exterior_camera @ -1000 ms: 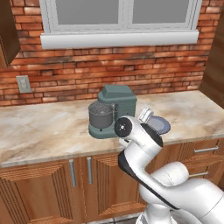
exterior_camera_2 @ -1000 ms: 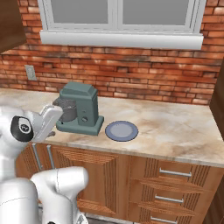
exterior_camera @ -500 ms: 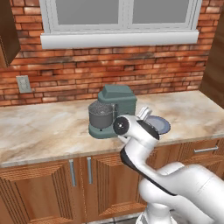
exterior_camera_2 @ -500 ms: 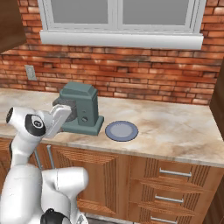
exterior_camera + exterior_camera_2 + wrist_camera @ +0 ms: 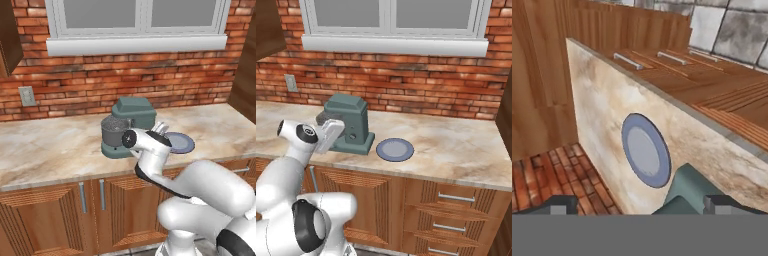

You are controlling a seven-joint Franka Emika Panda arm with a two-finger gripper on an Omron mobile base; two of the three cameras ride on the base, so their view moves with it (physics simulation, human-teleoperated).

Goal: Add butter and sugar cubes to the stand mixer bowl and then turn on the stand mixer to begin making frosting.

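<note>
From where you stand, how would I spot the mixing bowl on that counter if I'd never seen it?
Find the marble counter below the brick wall and window. On it stands a teal-green stand mixer, with a flat blue-grey plate lying beside it. The stand mixer bowl is the dark grey, straight-sided metal tub tucked under the mixer's head, upright and deep where the plate is flat.

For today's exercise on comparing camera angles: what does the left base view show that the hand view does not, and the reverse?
Left base view alone: the dark grey metal stand mixer bowl, a grey wall socket and the white-framed window. Hand view alone: the open gripper, holding nothing. Both share the round blue-grey plate, the dull teal-green stand mixer, the marble counter and the red brick wall.
</note>
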